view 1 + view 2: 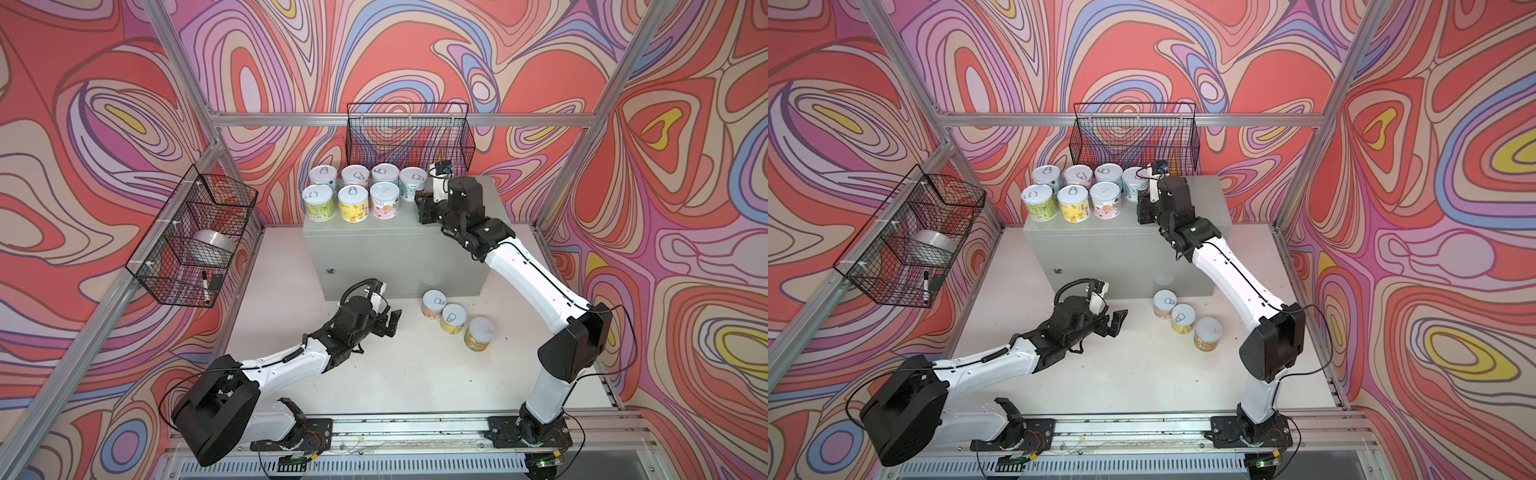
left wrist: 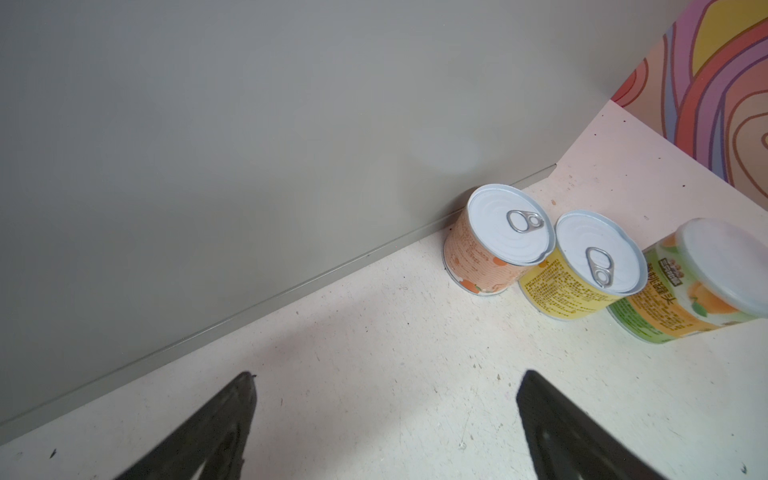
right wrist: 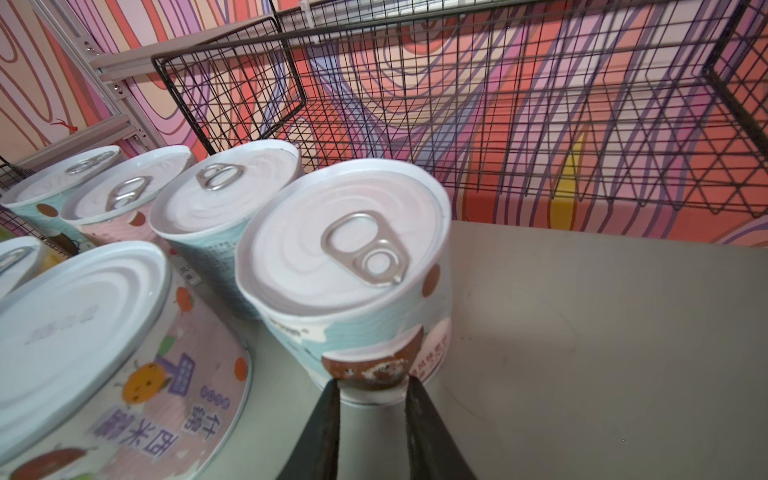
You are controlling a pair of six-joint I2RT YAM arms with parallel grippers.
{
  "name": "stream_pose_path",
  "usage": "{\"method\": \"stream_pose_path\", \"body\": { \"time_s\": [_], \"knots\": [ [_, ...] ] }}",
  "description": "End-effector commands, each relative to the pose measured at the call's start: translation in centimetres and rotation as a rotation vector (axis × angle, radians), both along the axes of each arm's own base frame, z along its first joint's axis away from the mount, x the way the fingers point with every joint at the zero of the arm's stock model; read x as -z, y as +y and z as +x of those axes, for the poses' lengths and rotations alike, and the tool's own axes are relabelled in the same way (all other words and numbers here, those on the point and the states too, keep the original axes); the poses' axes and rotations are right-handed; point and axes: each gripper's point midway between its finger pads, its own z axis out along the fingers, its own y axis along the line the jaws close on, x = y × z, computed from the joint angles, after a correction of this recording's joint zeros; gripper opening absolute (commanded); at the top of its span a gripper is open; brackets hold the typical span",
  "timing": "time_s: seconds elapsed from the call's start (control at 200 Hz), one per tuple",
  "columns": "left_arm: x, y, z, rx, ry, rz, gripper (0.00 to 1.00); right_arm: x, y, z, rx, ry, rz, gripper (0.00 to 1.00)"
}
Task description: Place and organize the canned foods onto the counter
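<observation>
Several cans stand in two rows on the grey counter (image 1: 395, 249) (image 1: 1113, 249). My right gripper (image 1: 418, 196) (image 1: 1139, 203) (image 3: 372, 382) is partly open, and its tips touch the lower side of the blue can (image 1: 412, 179) (image 3: 345, 257) at the right end of the back row. On the table in front of the counter stand three cans: a peach one (image 1: 434, 303) (image 2: 494, 245), a yellow one (image 1: 453, 319) (image 2: 582, 266) and a green-orange one (image 1: 480, 334) (image 2: 698, 286). To their left, low over the table, my left gripper (image 1: 389, 324) (image 1: 1117, 322) (image 2: 386, 376) is open and holds nothing.
A black wire basket (image 1: 409, 137) hangs on the back wall just above the counter's rear edge. Another wire basket (image 1: 166, 266) on the left wall holds a tape roll (image 1: 212, 245) and a marker (image 1: 205, 286). An aluminium rail (image 1: 415, 428) runs along the table's front.
</observation>
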Motion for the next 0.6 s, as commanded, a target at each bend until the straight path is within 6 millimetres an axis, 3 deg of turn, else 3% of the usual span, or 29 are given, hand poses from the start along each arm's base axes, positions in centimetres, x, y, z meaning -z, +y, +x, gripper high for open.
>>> {"method": "stream_pose_path", "body": {
  "time_s": [0.0,0.366,0.596],
  "knots": [
    [-0.8,-0.2,0.6,-0.008,-0.017,-0.026,1.00,0.7,-0.7,1.0,0.057,0.013,-0.008,0.28],
    [-0.9,0.4,0.5,-0.021,-0.021,-0.013,1.00,1.2,-0.7,2.8,0.105,0.005,-0.007,0.30],
    [-1.0,0.6,0.4,-0.024,-0.032,-0.008,1.00,-0.2,-1.6,1.9,0.129,-0.031,0.015,0.30]
  ]
}}
